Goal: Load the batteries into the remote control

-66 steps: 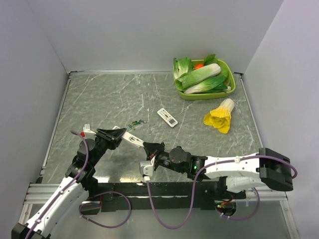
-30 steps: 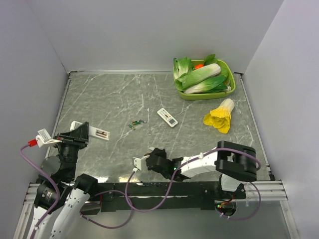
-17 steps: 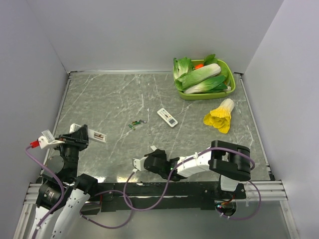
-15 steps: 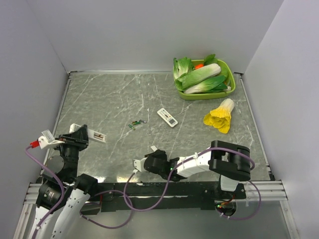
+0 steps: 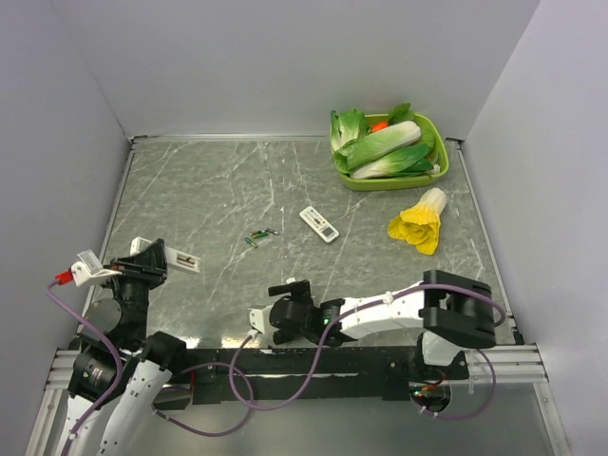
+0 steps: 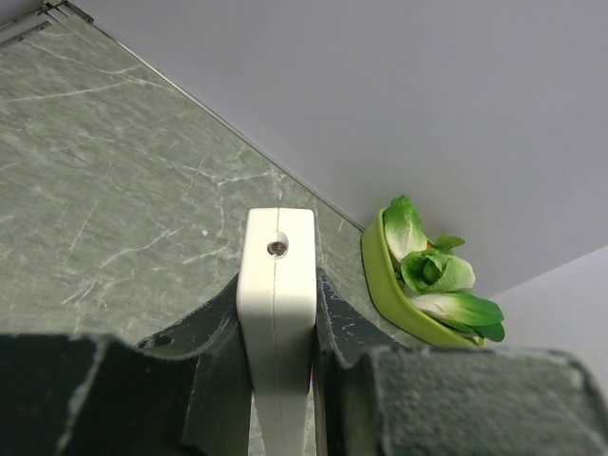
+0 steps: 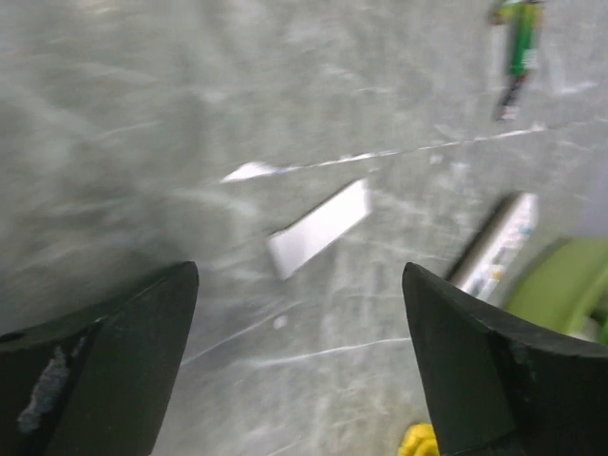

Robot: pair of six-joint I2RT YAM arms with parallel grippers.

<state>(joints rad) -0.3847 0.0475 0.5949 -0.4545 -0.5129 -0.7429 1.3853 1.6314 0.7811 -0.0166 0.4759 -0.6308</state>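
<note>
Grey-green marbled desk [image 5: 285, 180] with pale veins, enclosed by plain pale walls [image 5: 285, 66]. Far right corner: lime-green tray [image 5: 372, 184] holding several leafy green-and-white vegetables [image 5: 385, 144], small orange piece [image 5: 379, 125] showing among the leaves. Near the tray, on bare desk: one yellow-leaved, white-stemmed vegetable [image 5: 419, 222], on its side, apart from the tray. Near desk centre: wider white remote [image 5: 319, 224] with coloured button rows, flat, angled. Right wrist view: small white flat strip [image 7: 318, 228] on the desk, blurred.
</note>
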